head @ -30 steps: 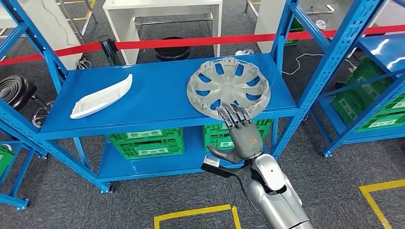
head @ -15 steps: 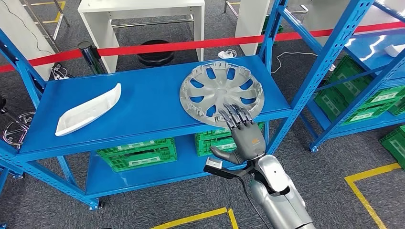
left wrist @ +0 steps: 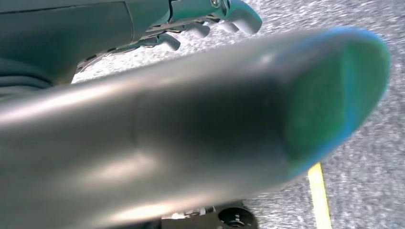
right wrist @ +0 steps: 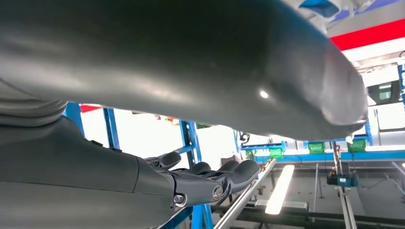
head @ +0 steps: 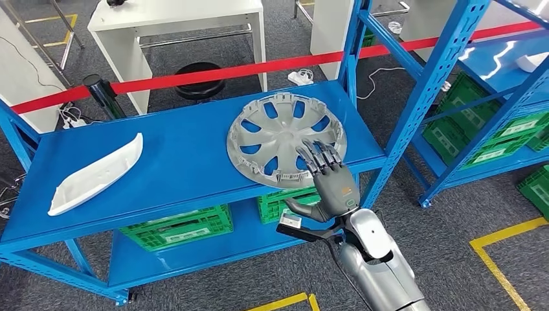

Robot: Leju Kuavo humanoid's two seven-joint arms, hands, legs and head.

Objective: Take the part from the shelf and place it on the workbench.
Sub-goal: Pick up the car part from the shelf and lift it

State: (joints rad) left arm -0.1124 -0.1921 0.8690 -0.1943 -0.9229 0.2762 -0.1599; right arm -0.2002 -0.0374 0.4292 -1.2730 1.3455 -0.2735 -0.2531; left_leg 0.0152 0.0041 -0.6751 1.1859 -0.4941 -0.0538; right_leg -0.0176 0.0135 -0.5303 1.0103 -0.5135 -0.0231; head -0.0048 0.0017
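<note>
Grey plastic, the hubcap (head: 285, 138) lies flat on the right part of the blue shelf (head: 181, 162), its near rim jutting over the front edge. The right hand (head: 329, 181) is open, fingers spread over the hubcap's near right rim, thumb out below the shelf edge; whether they touch it is unclear. A white part (head: 96, 173) lies well apart at the shelf's left; the left hand (left wrist: 200, 21) hangs with fingers curled, holding nothing.

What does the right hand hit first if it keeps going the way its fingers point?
Likely the round grey plastic wheel cover on the blue metal shelf: the right hand points up over its near rim, fingers spread above it. The head view can't show whether they touch.
</note>
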